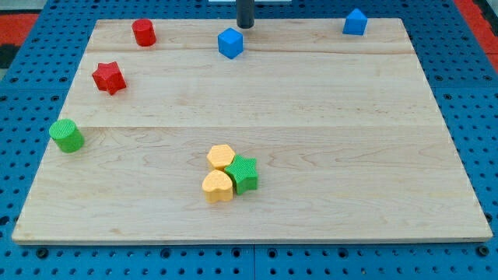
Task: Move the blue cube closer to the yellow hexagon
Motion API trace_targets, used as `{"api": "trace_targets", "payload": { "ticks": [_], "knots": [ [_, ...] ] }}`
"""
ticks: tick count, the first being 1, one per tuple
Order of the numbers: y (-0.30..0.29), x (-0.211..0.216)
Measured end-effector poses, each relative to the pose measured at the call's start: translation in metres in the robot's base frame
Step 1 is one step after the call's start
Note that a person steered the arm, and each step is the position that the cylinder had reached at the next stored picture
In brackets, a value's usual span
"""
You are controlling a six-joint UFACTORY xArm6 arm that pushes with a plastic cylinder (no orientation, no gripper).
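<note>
The wooden board (257,101) fills most of the view and lies on a blue pegboard surround (475,93). My tip (246,26) stands at the board's top edge, just above and slightly to the view's right of the blue cube (230,43); whether the two touch cannot be settled from this angle, as the rod's end sits very close to the cube's upper corner. The arm carries no jaws, only the rod, so nothing is gripped or released. The yellow hexagon (221,157) lies well down the board, toward the view's bottom and nearly straight below the cube, a shade to the view's left. The governing relation is therefore favourable: tip, cube and hexagon fall almost on one line running top to bottom, with the tip on the far side of the cube from the target. A push toward the view's bottom appears to be what is called for. Count of blocks, eight: two blue, being the cube and a house-like blue block (355,22) at top right; two red, a red cylinder (144,33) and a red star (109,78); two green, a green cylinder (67,135) and a green star (243,174); two yellow, the hexagon and a yellow heart (217,187), the last three clustered and touching.
</note>
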State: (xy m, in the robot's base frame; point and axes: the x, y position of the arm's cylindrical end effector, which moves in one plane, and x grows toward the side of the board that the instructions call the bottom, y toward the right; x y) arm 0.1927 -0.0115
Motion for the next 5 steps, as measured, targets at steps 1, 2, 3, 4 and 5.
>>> {"api": "trace_targets", "payload": {
  "ticks": [1,2,3,4,5],
  "knots": [
    [-0.009,0.004],
    [-0.013,0.024],
    [-0.032,0.040],
    [-0.053,0.055],
    [-0.068,0.069]
  ]
}}
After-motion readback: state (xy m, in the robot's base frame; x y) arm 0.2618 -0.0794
